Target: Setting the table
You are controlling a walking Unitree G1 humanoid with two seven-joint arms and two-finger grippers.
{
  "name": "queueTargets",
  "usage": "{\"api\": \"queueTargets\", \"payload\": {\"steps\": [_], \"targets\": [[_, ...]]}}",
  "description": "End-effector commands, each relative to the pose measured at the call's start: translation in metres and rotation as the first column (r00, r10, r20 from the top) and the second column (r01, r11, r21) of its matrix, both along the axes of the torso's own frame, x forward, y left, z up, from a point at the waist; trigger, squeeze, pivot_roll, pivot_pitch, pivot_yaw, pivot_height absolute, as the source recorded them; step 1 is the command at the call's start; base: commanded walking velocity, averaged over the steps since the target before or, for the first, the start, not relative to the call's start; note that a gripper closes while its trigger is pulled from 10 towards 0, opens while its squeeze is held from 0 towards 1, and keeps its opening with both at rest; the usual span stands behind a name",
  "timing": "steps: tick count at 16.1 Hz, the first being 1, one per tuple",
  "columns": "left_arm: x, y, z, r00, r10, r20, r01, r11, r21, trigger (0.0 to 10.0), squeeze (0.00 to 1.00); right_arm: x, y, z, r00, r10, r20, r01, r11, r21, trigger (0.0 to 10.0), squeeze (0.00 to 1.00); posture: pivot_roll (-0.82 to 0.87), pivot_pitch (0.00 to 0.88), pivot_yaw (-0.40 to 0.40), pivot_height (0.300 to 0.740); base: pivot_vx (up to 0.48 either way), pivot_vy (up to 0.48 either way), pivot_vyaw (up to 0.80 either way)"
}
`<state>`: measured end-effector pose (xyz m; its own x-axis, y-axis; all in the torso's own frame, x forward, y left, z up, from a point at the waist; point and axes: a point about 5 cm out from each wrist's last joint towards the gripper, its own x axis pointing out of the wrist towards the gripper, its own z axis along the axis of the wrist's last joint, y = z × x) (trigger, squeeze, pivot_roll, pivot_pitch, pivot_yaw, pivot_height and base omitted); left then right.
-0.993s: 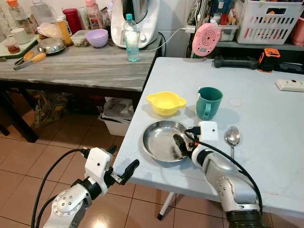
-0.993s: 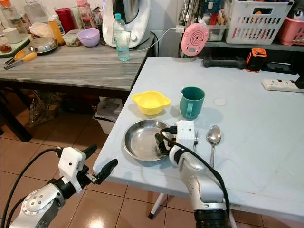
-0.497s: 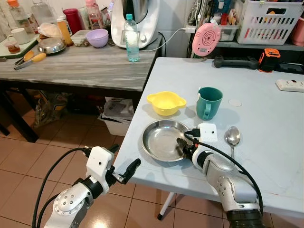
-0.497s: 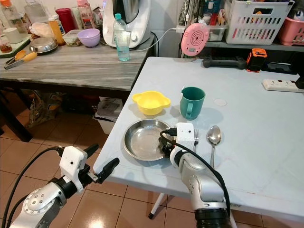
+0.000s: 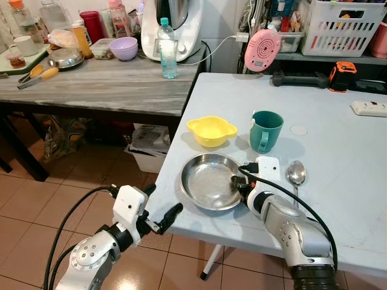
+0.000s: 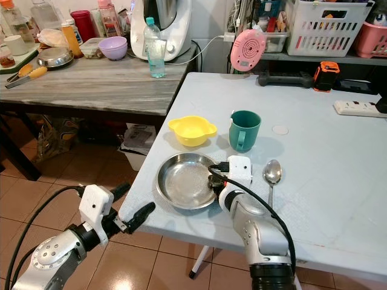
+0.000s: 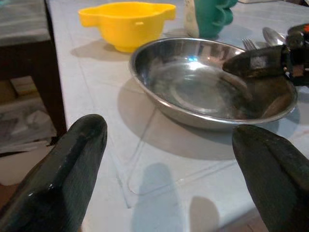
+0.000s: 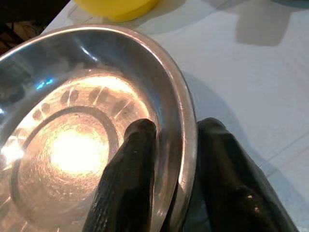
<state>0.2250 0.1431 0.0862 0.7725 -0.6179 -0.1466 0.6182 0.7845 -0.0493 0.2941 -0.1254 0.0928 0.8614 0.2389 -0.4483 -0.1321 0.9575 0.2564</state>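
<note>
On table, right end effector (image 5: 237, 181) pinches steel plate (image 5: 205, 181) rim.

Both head cameras look down and forward from above the near left corner of the pale table (image 5: 338, 139), taking in its left edge, the tiled floor and the grey counter (image 5: 103, 84) beyond. The left wrist camera sits low, just off that left edge, facing across the tabletop at the steel plate (image 7: 212, 82) with the yellow bowl (image 7: 126, 19) behind. The right wrist camera looks from very close at the plate's rim (image 8: 186, 130). All four share the plate.
</note>
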Motion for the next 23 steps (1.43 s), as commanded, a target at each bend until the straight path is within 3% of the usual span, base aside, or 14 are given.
{"api": "queueTargets", "payload": {"steps": [1,13,16,19,23], "targets": [[0.000,0.001,-0.002,0.999,-0.030,-0.025,0.031,0.999,0.027,10.0,0.00,-0.002,0.003,-0.008,0.999,0.008,-0.053,-0.008,1.000,0.005,0.0,0.00,-0.04,0.000,0.054,0.740,0.000,0.000,0.00],[0.007,0.003,0.014,0.999,-0.044,0.003,0.044,0.997,0.068,10.0,0.00,0.003,-0.003,0.000,0.999,-0.025,-0.022,0.025,0.999,0.019,0.0,0.00,-0.05,0.000,0.054,0.740,0.000,0.000,0.00],[0.037,0.026,-0.001,0.994,0.088,0.060,-0.094,0.990,0.109,10.0,0.00,0.007,-0.004,0.009,0.999,-0.011,0.044,0.010,0.999,0.042,0.0,0.00,-0.04,0.000,0.041,0.740,0.000,0.000,0.00],[0.058,0.035,-0.001,0.988,0.114,0.109,-0.130,0.981,0.148,10.0,0.00,0.010,0.000,0.026,0.989,-0.006,0.150,-0.007,0.996,0.087,0.0,0.00,-0.05,0.000,0.031,0.740,0.000,0.000,0.00],[0.075,0.039,-0.003,0.979,0.136,0.154,-0.163,0.970,0.181,10.0,0.00,0.010,0.005,0.045,0.961,-0.002,0.278,-0.031,0.993,0.116,0.0,0.00,-0.06,0.000,0.035,0.740,0.000,0.000,0.00]]}}
